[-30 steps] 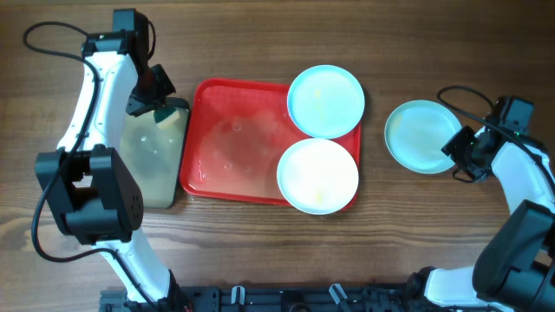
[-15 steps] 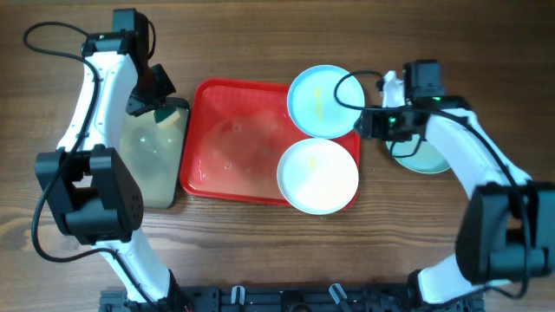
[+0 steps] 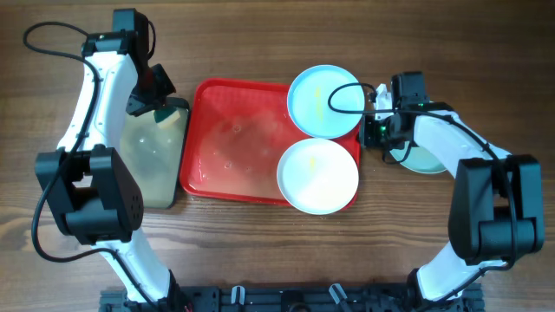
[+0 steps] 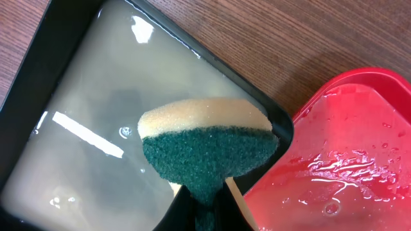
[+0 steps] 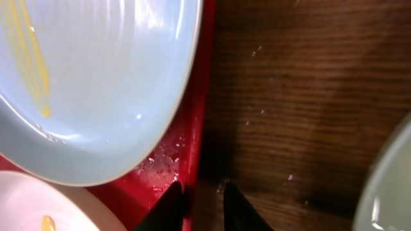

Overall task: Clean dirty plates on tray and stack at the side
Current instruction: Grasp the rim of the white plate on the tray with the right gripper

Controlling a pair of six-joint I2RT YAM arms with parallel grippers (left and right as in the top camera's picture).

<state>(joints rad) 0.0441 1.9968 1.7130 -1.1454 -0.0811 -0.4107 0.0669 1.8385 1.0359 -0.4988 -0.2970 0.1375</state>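
Note:
The red tray lies mid-table, wet. An aqua plate with a yellow streak sits on its far right corner, and a white plate on its near right corner. A third aqua plate lies on the table to the right, partly under my right arm. My right gripper is low at the tray's right rim. In the right wrist view its fingers are slightly apart, astride the rim, beside the streaked plate. My left gripper is shut on a green-and-yellow sponge.
A black tray of murky water lies left of the red tray, and the sponge hangs over its far right corner. Cables loop near both arms. Bare wood separates the red tray from the third plate.
My right arm swung from the table's right edge across the third plate to the tray's right rim, then lowered slightly there. The left arm and sponge have not moved.

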